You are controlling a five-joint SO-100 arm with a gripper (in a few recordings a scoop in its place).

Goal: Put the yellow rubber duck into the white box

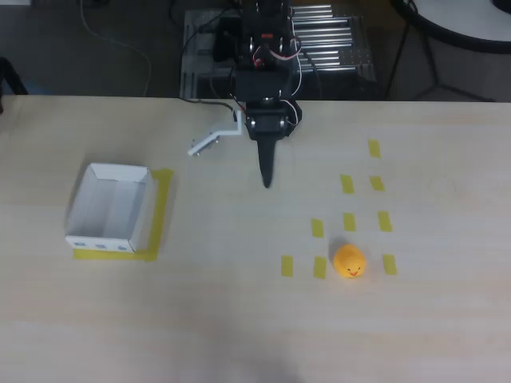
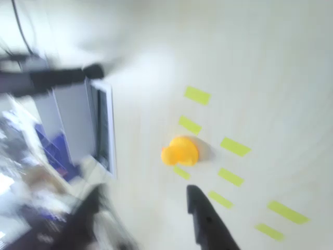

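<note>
The yellow rubber duck (image 1: 350, 262) sits on the pale table at the lower right of the overhead view, among short yellow tape strips. The white box (image 1: 100, 241) stands at the left on a yellow tape square, and nothing is inside it. My gripper (image 1: 230, 168) hangs over the upper middle of the table, well apart from both. It is open and holds nothing, its black fingers (image 1: 266, 169) pointing down the picture and its white camera mount sticking out to the left. The blurred wrist view shows the duck (image 2: 180, 151) ahead of the black fingers (image 2: 205, 221).
Several yellow tape strips (image 1: 348, 183) lie in rows around the duck. The table's far edge runs behind my arm's base (image 1: 267, 48), with a metal rack (image 1: 335, 48) and cables beyond it. Bare tabletop lies between the box and the duck.
</note>
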